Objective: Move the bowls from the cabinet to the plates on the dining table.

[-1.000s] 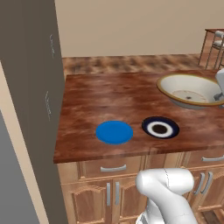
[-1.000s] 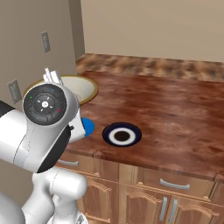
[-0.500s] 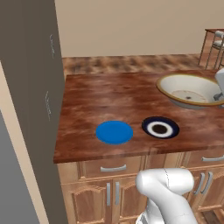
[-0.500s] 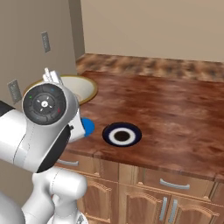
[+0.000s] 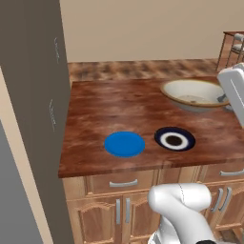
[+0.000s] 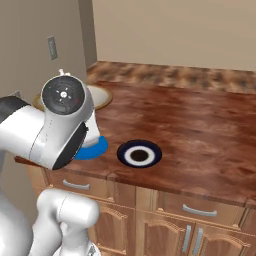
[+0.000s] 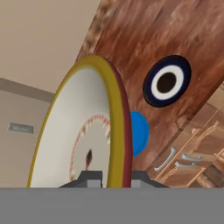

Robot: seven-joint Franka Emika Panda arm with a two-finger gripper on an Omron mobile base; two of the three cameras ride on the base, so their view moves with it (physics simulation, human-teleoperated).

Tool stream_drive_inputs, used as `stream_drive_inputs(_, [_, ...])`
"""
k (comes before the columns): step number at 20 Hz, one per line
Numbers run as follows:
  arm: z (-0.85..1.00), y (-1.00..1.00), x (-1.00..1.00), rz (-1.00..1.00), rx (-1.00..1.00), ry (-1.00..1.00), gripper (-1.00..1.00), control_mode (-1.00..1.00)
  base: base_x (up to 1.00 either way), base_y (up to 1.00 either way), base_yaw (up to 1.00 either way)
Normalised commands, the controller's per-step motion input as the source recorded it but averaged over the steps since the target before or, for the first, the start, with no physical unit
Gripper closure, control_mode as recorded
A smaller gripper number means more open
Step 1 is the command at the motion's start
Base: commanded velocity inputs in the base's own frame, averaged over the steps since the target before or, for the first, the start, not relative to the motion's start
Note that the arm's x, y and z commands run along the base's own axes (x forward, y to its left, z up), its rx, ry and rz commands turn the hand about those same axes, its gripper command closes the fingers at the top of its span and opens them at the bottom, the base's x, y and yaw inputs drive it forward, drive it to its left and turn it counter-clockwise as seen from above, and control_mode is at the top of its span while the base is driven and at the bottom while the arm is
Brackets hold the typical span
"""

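My gripper [image 7: 116, 175] is shut on the rim of the cream bowl [image 7: 74, 131], which has a golden-brown edge and a whitish inside. In the left base view the bowl [image 5: 195, 93] hangs in the air well short of the rear of the dining table [image 5: 119, 105], with the white hand at its right edge. In the right base view the bowl [image 6: 100, 97] peeks out behind the arm. The blue plate [image 5: 125, 144] and the dark ringed plate [image 5: 174, 139] lie side by side near the table's front edge, beyond the bowl. The cabinet is in view.
A tall grey unit [image 5: 33, 109] stands against the table's left side. Wooden drawers and doors with grey handles [image 5: 123, 183] run below the top. A chair back [image 5: 232, 47] shows at the far right.
The bowl has shifted a little to the left over the table, and the arm has lifted slightly. The plates lie where they were.
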Motion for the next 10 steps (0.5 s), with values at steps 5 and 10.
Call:
stream_drive_inputs(5, [0.00,0.05,0.43,0.04,0.00,0.11,1.00,-1.00,0.00,0.00,0.00])
stream_drive_inputs(10, [0.00,0.14,0.05,0.04,0.00,0.05,1.00,-1.00,0.00,0.00,0.00])
